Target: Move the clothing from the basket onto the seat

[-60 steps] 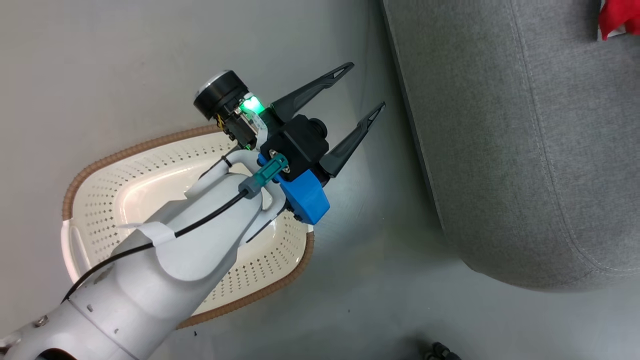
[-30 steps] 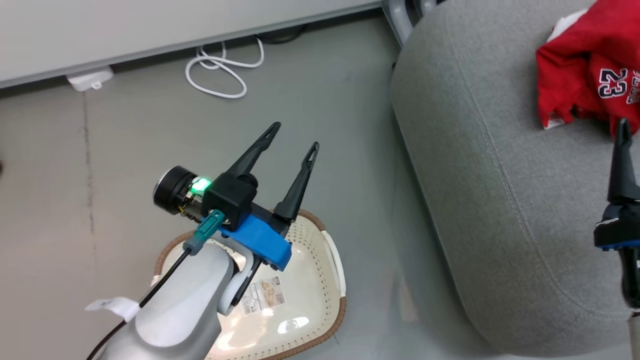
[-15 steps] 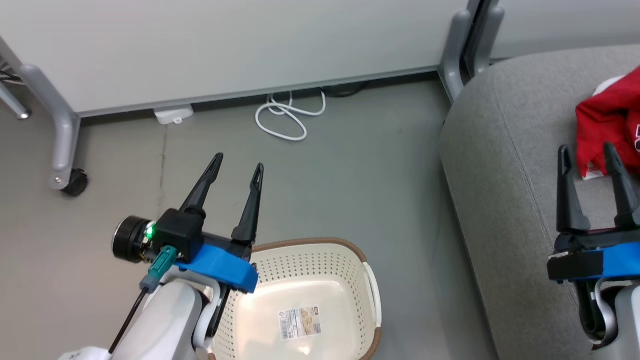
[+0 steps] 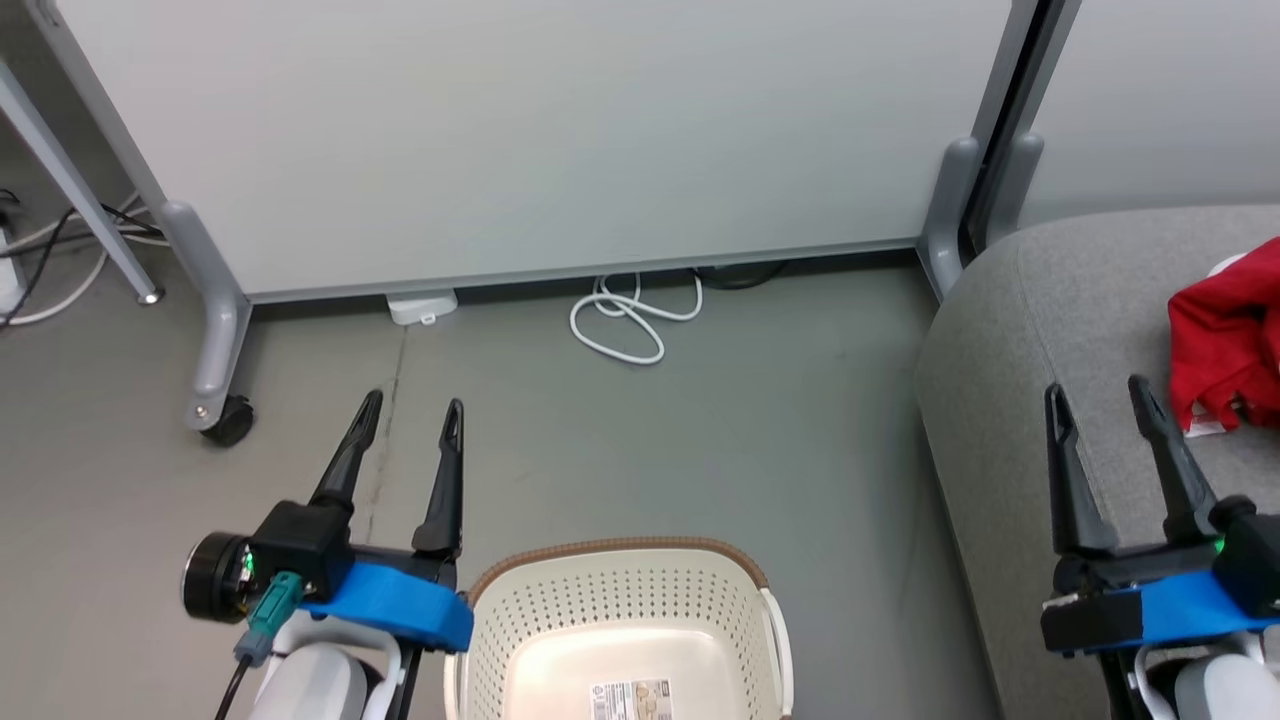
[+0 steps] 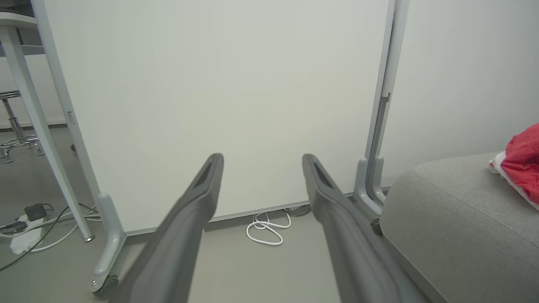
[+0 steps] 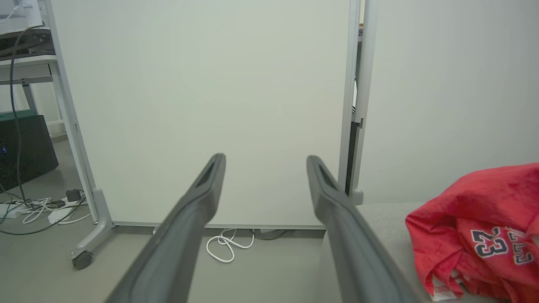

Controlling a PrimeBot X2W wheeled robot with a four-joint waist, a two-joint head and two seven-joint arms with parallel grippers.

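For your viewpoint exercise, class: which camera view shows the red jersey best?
The right wrist view: the jersey lies large on the seat, number 23 readable. The head view cuts it off at the edge; the left wrist view catches a corner.

Near half of the basket [image 4: 620, 595] below the head view's bottom edge, clothing [image 4: 1225, 340] partly past its right edge

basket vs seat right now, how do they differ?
Material: the basket is cream perforated plastic with a brown rim; the seat is grey fabric with a seam.
Load: the basket's visible inside has a label and no garment; the seat carries the red clothing.
Size: the seat looks far bigger than the basket.
Shared: both have rounded outlines and stand on the grey floor.
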